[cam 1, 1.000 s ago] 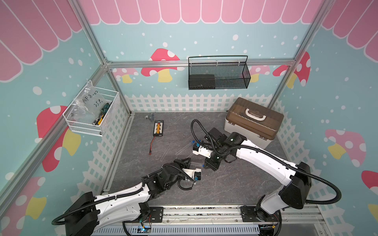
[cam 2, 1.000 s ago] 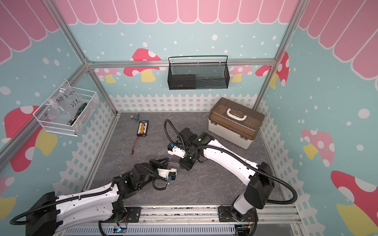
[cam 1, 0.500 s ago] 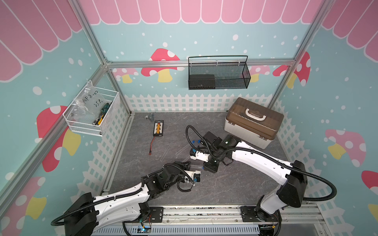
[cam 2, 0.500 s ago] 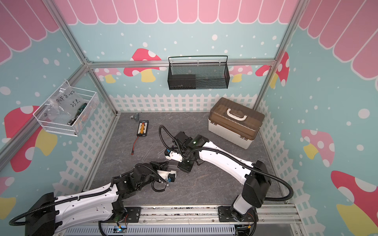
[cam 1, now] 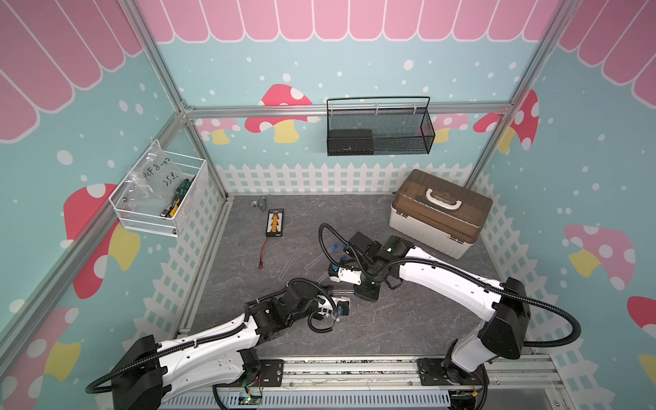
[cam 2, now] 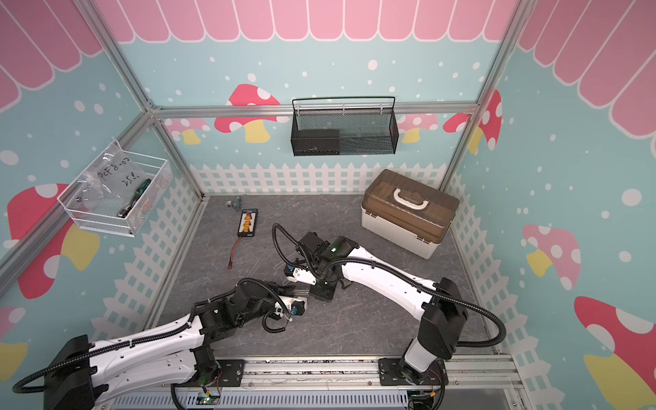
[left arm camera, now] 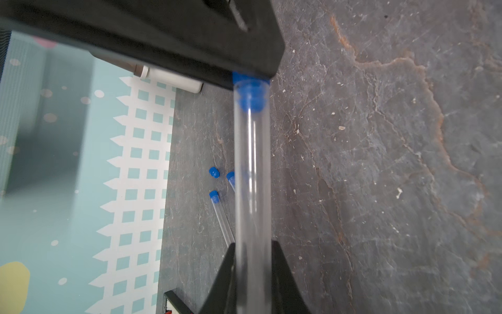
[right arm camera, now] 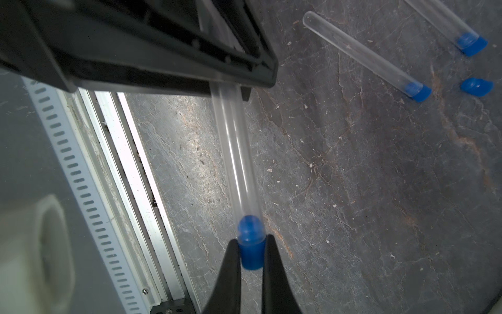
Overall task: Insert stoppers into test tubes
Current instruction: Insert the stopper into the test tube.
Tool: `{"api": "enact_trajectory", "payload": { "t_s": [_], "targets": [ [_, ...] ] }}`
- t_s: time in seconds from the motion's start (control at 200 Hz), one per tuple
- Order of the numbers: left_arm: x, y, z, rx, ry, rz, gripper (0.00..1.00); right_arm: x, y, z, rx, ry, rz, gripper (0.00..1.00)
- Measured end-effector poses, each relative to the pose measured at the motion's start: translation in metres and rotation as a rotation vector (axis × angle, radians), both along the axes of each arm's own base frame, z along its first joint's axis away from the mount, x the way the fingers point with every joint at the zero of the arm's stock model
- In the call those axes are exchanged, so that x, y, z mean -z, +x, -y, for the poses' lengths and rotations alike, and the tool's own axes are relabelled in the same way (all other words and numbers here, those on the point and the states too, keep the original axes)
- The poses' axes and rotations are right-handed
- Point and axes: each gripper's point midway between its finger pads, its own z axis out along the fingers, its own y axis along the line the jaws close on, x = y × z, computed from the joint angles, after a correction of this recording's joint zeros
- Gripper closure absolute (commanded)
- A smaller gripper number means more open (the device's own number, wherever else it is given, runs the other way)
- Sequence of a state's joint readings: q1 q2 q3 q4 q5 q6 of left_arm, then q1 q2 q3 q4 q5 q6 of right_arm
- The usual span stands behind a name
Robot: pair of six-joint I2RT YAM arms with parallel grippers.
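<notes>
Right gripper [right arm camera: 251, 254] is moving closer, pinching a stopper [right arm camera: 251, 244] into the tube [cam 1: 344, 291] that left gripper [left arm camera: 252, 258] is holding, pointing toward three o'clock in a top view.

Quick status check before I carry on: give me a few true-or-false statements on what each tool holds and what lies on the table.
1. The left tool is shut on a clear test tube. True.
2. The right tool holds nothing. False: it is shut on a blue stopper, whose tip sits inside the mouth of that tube.
3. Two stoppered tubes lie on the table. True.
4. No loose stopper is on the table. False: one loose stopper lies beside the stoppered tubes.
</notes>
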State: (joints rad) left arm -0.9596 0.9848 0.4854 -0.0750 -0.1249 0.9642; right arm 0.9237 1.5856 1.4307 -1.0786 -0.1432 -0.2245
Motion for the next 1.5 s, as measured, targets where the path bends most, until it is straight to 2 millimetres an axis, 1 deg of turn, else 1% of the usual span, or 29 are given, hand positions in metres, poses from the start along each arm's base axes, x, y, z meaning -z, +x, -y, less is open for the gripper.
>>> {"api": "enact_trajectory", "payload": {
  "t_s": [0.2, 0.525, 0.73, 0.785, 0.831, 0.856, 0.901, 0.941, 0.976, 1.036, 1.101, 1.181, 1.266, 1.356, 1.451, 1.501],
  "targets": [
    [0.0, -0.005, 0.004, 0.026, -0.017, -0.02, 1.0, -0.001, -0.007, 0.003, -0.01, 0.056, 0.012, 1.0],
    [0.001, -0.007, 0.005, 0.043, -0.015, -0.023, 1.0, -0.002, -0.012, 0.004, -0.032, 0.141, 0.048, 1.0],
    [-0.002, -0.005, 0.006, 0.053, -0.005, 0.008, 1.0, -0.003, -0.01, 0.002, -0.045, 0.194, 0.099, 0.78],
    [-0.01, -0.006, 0.017, 0.087, -0.039, 0.038, 1.0, -0.019, -0.005, -0.017, -0.07, 0.301, 0.153, 0.75],
    [-0.017, -0.015, 0.03, 0.152, -0.073, 0.053, 1.0, -0.042, 0.005, -0.038, -0.09, 0.414, 0.24, 0.71],
    [-0.02, -0.02, 0.036, 0.183, -0.09, 0.059, 1.0, -0.055, 0.01, -0.046, -0.093, 0.465, 0.284, 0.7],
    [-0.024, -0.026, 0.044, 0.224, -0.111, 0.068, 1.0, -0.078, 0.018, -0.052, -0.089, 0.538, 0.356, 0.67],
    [-0.026, -0.027, 0.046, 0.237, -0.123, 0.075, 1.0, -0.094, 0.024, -0.053, -0.077, 0.582, 0.409, 0.66],
    [-0.027, -0.026, 0.047, 0.239, -0.128, 0.081, 1.0, -0.107, 0.027, -0.05, -0.063, 0.615, 0.453, 0.65],
    [-0.028, -0.024, 0.047, 0.238, -0.13, 0.085, 1.0, -0.123, 0.031, -0.041, -0.035, 0.648, 0.511, 0.63],
    [-0.028, -0.022, 0.046, 0.234, -0.131, 0.084, 1.0, -0.132, 0.033, -0.028, 0.01, 0.659, 0.552, 0.61],
    [-0.028, -0.018, 0.043, 0.21, -0.146, 0.064, 1.0, -0.139, 0.038, -0.008, 0.113, 0.659, 0.586, 0.61],
    [-0.028, -0.014, 0.04, 0.166, -0.186, 0.012, 1.0, -0.143, 0.044, 0.014, 0.267, 0.66, 0.59, 0.61],
    [-0.033, -0.012, 0.04, 0.105, -0.265, -0.09, 1.0, -0.144, 0.048, 0.041, 0.483, 0.666, 0.549, 0.61],
    [-0.045, -0.014, 0.046, 0.046, -0.396, -0.227, 1.0, -0.138, 0.047, 0.066, 0.697, 0.672, 0.471, 0.61],
    [-0.053, -0.016, 0.049, 0.02, -0.474, -0.301, 1.0, -0.134, 0.044, 0.076, 0.784, 0.677, 0.422, 0.61]
  ]
}}
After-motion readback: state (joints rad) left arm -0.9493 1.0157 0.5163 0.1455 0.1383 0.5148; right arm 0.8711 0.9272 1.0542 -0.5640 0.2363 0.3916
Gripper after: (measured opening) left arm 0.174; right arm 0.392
